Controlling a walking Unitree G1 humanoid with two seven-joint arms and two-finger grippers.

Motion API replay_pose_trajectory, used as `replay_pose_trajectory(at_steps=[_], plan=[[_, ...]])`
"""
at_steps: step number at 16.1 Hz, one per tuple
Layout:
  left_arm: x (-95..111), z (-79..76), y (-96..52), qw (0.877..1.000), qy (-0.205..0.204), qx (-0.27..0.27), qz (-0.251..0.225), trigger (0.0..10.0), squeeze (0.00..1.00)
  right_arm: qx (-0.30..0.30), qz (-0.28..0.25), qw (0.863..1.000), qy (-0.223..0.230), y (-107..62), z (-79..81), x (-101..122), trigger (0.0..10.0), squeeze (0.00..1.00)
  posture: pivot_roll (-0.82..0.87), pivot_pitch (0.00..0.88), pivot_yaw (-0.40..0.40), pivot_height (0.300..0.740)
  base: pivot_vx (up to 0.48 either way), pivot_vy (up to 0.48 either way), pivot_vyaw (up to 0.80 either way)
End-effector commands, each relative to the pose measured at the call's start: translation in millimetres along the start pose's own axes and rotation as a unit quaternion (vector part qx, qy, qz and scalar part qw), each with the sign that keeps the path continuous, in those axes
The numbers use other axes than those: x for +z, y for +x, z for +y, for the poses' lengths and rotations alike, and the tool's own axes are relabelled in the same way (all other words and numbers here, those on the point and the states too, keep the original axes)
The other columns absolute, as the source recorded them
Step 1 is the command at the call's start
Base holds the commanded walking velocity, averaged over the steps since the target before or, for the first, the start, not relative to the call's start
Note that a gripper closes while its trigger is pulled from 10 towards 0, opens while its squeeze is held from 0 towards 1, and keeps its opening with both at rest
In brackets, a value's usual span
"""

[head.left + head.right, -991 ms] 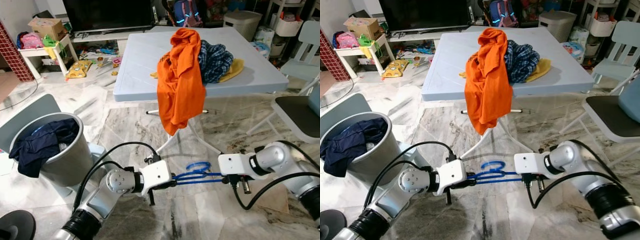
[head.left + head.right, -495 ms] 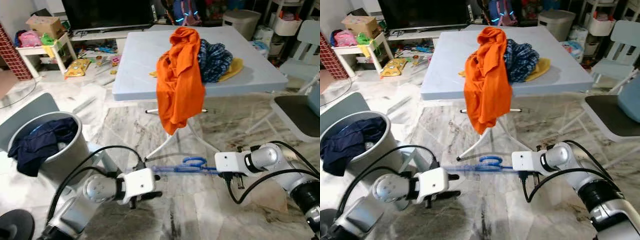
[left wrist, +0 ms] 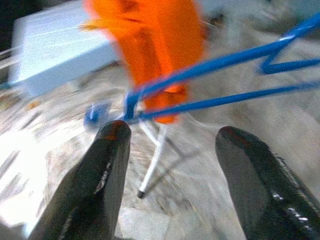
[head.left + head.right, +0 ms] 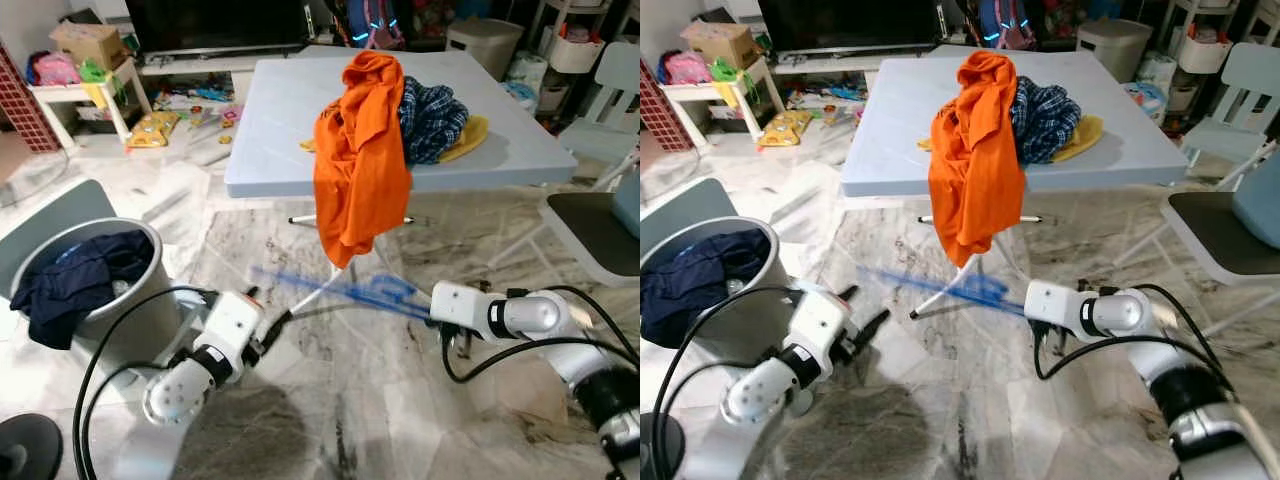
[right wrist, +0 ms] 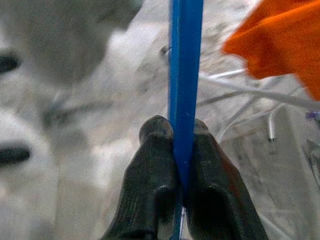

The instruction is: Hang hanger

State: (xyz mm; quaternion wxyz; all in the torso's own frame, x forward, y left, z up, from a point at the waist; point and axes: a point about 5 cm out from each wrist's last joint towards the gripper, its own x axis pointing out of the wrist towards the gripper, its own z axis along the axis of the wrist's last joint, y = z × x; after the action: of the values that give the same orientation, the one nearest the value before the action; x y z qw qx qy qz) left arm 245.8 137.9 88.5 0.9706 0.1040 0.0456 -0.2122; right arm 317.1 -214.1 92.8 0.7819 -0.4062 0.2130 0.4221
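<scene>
A: Head stereo pair looks forward and down, sharing the table (image 4: pixel 270 120), orange shirt (image 4: pixel 360 170) and marble floor (image 4: pixel 970 420).

B: Wrist cameras sit close, looking along each tool's fingers (image 3: pixel 107 165); both catch the orange shirt.

Marble floor (image 4: pixel 400 400) under a pale blue table (image 4: pixel 280 110), grey bin (image 4: pixel 130 310) left, white chair (image 4: pixel 600 225) right

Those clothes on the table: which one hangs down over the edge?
The orange shirt. It drapes over the front edge of the table, while the blue plaid garment and yellow one stay on top.
</scene>
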Motion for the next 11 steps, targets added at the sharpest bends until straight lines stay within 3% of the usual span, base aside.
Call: replay_pose_trajectory(at_steps=[1, 4, 7, 8, 9, 11], plan=[[3, 9.6, -4.9, 0.998, -0.024, 0.063, -0.006, 10.0, 1.0, -0.042, -0.042, 0.998, 0.028, -2.2, -4.0, 12, 0.0, 0.0, -0.15, 0.0, 0.025, 0.74, 0.0, 0.0, 0.0], [-3, 17.2, -11.5, 0.989, -0.047, 0.14, -0.007, 10.0, 1.0, -0.084, -0.092, 0.987, 0.099, 5.9, 18.2, 19, 0.0, 0.0, -0.16, 0.0, 0.05, 0.74, 0.0, 0.0, 0.0], [-11, 32.1, -17.7, 0.972, -0.082, 0.222, 0.007, 10.0, 1.0, -0.108, -0.129, 0.975, 0.147, 7.9, 35.4, 28, 0.0, 0.0, -0.15, 0.0, 0.062, 0.74, 0.0, 0.0, 0.0], [-8, 32.9, -16.4, 0.969, -0.084, 0.233, 0.005, 10.0, 0.47, -0.114, -0.162, 0.966, 0.164, 4.6, 33.9, 37, 10.0, 0.0, -0.14, 0.0, 0.047, 0.74, 0.0, 0.0, 0.0], [-5, 32.4, -15.6, 0.967, -0.094, 0.236, -0.001, 10.0, 0.0, -0.113, -0.181, 0.964, 0.161, 3.4, 33.5, 46, 10.0, 0.0, -0.13, 0.0, 0.041, 0.74, 0.0, 0.0, 0.0], [-5, 33.3, -14.6, 0.963, -0.11, 0.244, -0.001, 10.0, 0.0, -0.109, -0.196, 0.962, 0.156, 5.5, 32.4, 56, 10.0, 0.0, -0.12, 0.0, 0.031, 0.74, 0.0, 0.0, 0.69]])
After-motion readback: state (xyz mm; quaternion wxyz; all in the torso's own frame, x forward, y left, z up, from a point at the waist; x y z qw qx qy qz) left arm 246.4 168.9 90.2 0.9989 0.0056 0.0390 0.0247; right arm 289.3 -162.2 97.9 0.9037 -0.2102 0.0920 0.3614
